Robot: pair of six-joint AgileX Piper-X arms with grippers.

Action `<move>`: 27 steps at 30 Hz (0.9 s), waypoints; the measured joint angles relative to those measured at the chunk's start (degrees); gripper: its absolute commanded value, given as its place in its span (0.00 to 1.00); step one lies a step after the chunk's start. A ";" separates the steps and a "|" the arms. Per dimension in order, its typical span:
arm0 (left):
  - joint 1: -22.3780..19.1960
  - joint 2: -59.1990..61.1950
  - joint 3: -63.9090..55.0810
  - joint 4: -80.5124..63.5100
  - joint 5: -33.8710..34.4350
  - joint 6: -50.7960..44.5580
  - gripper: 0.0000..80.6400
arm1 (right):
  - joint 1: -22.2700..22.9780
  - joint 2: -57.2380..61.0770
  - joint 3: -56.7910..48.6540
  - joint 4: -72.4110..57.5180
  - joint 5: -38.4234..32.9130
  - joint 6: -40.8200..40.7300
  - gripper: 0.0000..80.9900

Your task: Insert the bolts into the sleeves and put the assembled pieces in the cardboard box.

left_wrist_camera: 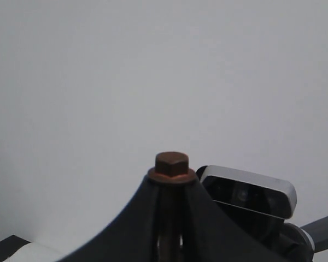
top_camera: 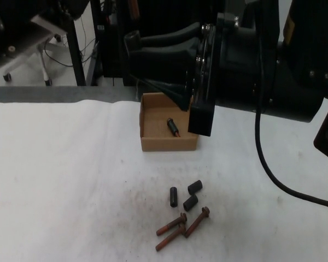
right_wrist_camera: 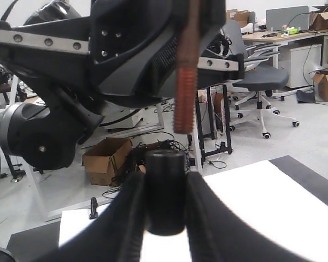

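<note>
Left claw [left_wrist_camera: 171, 186] pinches a rusty bolt [left_wrist_camera: 171, 164] just under its hex head. Right claw [right_wrist_camera: 165, 184] pinches a black sleeve [right_wrist_camera: 165, 196], with the bolt's threaded tip just above the sleeve's mouth and a gap between. On the desk [top_camera: 71, 180], the cardboard box [top_camera: 153, 143] holds one assembled piece [top_camera: 173, 127]; three loose sleeves [top_camera: 190, 203] lie at its 6 o'clock, and three loose bolts [top_camera: 172, 224] at 6 o'clock of those.

Black left pincer [left_wrist_camera: 172, 191], silver screwed rail [right_wrist_camera: 44, 41], black cable [top_camera: 258, 142]

Rusty bolt [left_wrist_camera: 171, 165] & black sleeve [right_wrist_camera: 165, 194] held; 3 each loose nr box [top_camera: 169, 143] w/ 1 assembled piece [top_camera: 173, 126].
</note>
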 measured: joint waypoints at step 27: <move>0.09 0.00 0.00 0.43 0.36 0.00 0.00 | -1.61 0.00 0.00 -1.76 1.04 -0.11 0.01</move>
